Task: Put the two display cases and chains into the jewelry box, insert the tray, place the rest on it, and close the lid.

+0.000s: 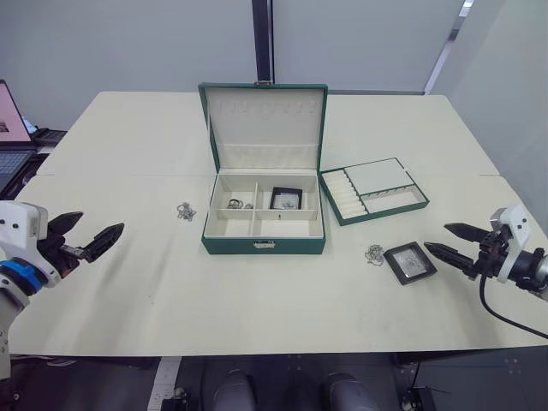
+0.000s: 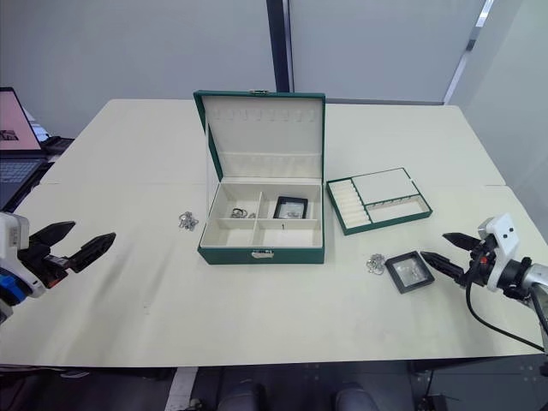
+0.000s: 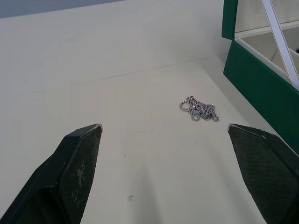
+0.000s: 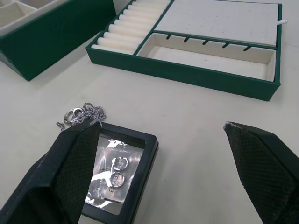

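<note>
The dark green jewelry box (image 1: 264,245) stands open mid-table, its lid (image 1: 265,124) upright behind it. One display case (image 1: 286,199) lies in the box's back right compartment, and a small silvery piece (image 1: 235,204) lies in the back left one. The other display case (image 1: 410,262) rests on the table right of the box, a chain (image 1: 374,254) just left of it. Another chain (image 1: 186,211) lies left of the box. The tray (image 1: 374,190) sits to the box's right. My right gripper (image 1: 445,240) is open, just right of the loose case. My left gripper (image 1: 88,234) is open at the table's left.
A laptop (image 1: 10,128) sits off the table's far left corner. Bare tabletop (image 1: 257,300) stretches in front of the box, between my two arms.
</note>
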Robot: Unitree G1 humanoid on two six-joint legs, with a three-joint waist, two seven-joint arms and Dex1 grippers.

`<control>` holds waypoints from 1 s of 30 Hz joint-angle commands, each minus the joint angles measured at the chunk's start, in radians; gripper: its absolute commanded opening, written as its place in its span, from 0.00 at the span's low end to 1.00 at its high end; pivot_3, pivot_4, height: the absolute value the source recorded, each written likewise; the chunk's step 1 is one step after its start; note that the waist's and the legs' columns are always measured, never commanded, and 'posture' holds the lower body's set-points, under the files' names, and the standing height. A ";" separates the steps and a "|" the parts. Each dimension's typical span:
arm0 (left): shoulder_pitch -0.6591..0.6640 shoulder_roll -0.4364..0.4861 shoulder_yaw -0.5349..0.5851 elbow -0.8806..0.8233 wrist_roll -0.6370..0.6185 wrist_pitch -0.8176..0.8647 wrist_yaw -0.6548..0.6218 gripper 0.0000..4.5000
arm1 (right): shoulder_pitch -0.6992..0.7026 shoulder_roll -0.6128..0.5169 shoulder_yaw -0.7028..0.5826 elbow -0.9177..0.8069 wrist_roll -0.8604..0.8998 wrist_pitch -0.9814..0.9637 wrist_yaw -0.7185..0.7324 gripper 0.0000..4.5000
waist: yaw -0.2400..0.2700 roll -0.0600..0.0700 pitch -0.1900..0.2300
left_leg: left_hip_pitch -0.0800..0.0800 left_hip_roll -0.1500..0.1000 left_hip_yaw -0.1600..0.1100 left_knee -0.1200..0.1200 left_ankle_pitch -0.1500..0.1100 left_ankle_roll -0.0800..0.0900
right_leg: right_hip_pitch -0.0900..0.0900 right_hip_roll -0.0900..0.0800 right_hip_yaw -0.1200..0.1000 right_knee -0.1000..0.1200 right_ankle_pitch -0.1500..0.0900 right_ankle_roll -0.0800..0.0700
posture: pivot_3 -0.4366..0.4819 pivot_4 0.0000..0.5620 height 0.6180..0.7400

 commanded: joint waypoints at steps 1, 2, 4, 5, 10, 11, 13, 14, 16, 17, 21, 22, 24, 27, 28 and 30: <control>-0.018 0.014 0.008 -0.036 -0.010 0.017 0.026 1.00 | -0.049 -0.023 -0.037 -0.101 0.069 0.055 0.005 1.00 | -0.001 0.000 0.000 | 0.000 0.000 0.000 0.000 0.000 0.000 | 0.000 0.000 0.000 0.000 0.000 0.000 | 0.48 0.27 1.00; -0.024 -0.003 0.001 -0.061 -0.019 0.033 0.049 1.00 | -0.074 -0.028 -0.021 -0.150 0.090 0.085 0.005 1.00 | -0.001 0.000 0.000 | 0.000 0.000 0.000 0.000 0.000 0.000 | 0.000 0.000 0.000 0.000 0.000 0.000 | 0.48 0.27 1.00; -0.030 -0.028 -0.012 -0.096 -0.026 0.054 0.082 1.00 | -0.103 -0.032 -0.001 -0.214 0.114 0.129 0.006 1.00 | -0.001 0.001 0.000 | 0.000 0.000 0.000 0.000 0.000 0.000 | 0.000 0.000 0.000 0.001 0.000 0.000 | 0.48 0.27 1.00; -0.036 -0.054 -0.024 -0.123 -0.028 0.067 0.114 1.00 | -0.135 -0.033 0.021 -0.269 0.143 0.169 0.004 1.00 | -0.001 0.001 0.000 | 0.000 0.000 0.000 0.000 0.000 0.000 | 0.000 0.000 0.000 0.001 0.000 0.000 | 0.48 0.27 1.00; -0.067 -0.140 -0.088 -0.195 0.009 0.096 0.242 1.00 | -0.297 0.001 0.118 -0.387 0.217 0.282 -0.026 1.00 | 0.001 0.000 0.000 | 0.000 0.001 -0.001 0.001 0.000 0.000 | 0.000 0.000 -0.001 0.001 0.000 0.000 | 0.48 0.27 1.00; -0.077 -0.157 -0.102 -0.205 0.013 0.099 0.267 1.00 | -0.335 0.012 0.141 -0.393 0.220 0.293 -0.033 1.00 | 0.001 0.000 0.000 | 0.000 0.001 -0.001 0.001 0.000 0.000 | 0.000 0.000 -0.001 0.001 0.000 0.000 | 0.48 0.27 1.00; -0.092 -0.177 -0.126 -0.223 0.025 0.107 0.305 1.00 | -0.386 0.027 0.175 -0.391 0.211 0.304 -0.039 1.00 | 0.001 0.000 0.000 | 0.000 0.001 -0.001 0.001 0.000 0.000 | 0.000 0.000 0.000 0.001 0.000 0.000 | 0.48 0.27 1.00; -0.106 -0.202 -0.137 -0.232 0.031 0.112 0.342 1.00 | -0.414 0.041 0.198 -0.386 0.201 0.303 -0.043 1.00 | 0.001 0.000 0.000 | -0.001 0.001 -0.001 0.001 0.000 0.000 | 0.000 0.000 0.000 0.001 0.000 0.000 | 0.48 0.27 1.00; -0.123 -0.231 -0.148 -0.243 0.037 0.119 0.388 1.00 | -0.444 0.058 0.224 -0.376 0.188 0.301 -0.046 1.00 | 0.002 -0.001 -0.001 | 0.000 0.000 -0.001 0.001 0.000 0.000 | 0.000 0.000 0.000 0.001 0.000 0.000 | 0.48 0.27 1.00; -0.134 -0.261 -0.170 -0.252 0.052 0.126 0.430 1.00 | -0.470 0.079 0.258 -0.364 0.165 0.289 -0.049 1.00 | 0.004 -0.001 -0.001 | -0.001 0.000 -0.001 0.001 0.000 0.000 | 0.000 0.000 0.000 0.001 0.000 0.000 | 0.48 0.27 1.00; -0.164 -0.357 -0.208 -0.280 0.079 0.147 0.553 1.00 | -0.547 0.146 0.339 -0.307 0.096 0.253 -0.062 1.00 | 0.003 -0.001 -0.001 | 0.000 0.001 -0.001 0.003 0.000 0.000 | 0.000 0.000 0.000 0.002 0.000 0.000 | 0.48 0.27 1.00; -0.168 -0.382 -0.216 -0.286 0.081 0.155 0.577 1.00 | -0.568 0.164 0.351 -0.283 0.083 0.241 -0.060 1.00 | 0.003 -0.001 -0.001 | 0.000 0.001 -0.001 0.003 0.000 0.000 | 0.000 0.000 0.000 0.002 0.000 0.000 | 0.48 0.27 1.00; -0.171 -0.420 -0.240 -0.290 0.097 0.163 0.621 1.00 | -0.607 0.195 0.375 -0.236 0.053 0.214 -0.054 1.00 | 0.003 -0.001 -0.001 | 0.000 0.001 -0.001 0.003 0.000 0.000 | 0.000 0.000 0.000 0.002 0.000 0.000 | 0.48 0.27 1.00; -0.176 -0.458 -0.267 -0.272 0.120 0.156 0.655 1.00 | -0.651 0.230 0.390 -0.187 0.029 0.193 -0.047 1.00 | 0.003 -0.001 -0.001 | 0.000 0.001 -0.001 0.002 0.000 0.000 | 0.000 0.000 0.000 0.002 0.000 0.000 | 0.48 0.27 1.00; -0.181 -0.470 -0.278 -0.263 0.129 0.150 0.665 1.00 | -0.663 0.240 0.391 -0.174 0.024 0.189 -0.044 1.00 | 0.003 -0.001 -0.001 | 0.000 0.001 -0.001 0.002 0.000 0.000 | 0.000 0.000 0.000 0.002 0.000 0.000 | 0.48 0.27 1.00; -0.197 -0.489 -0.287 -0.241 0.148 0.143 0.693 1.00 | -0.681 0.252 0.393 -0.154 0.014 0.183 -0.038 1.00 | 0.003 -0.001 -0.001 | 0.000 0.001 -0.001 0.002 0.000 0.000 | 0.000 0.000 0.000 0.002 0.000 0.000 | 0.48 0.27 1.00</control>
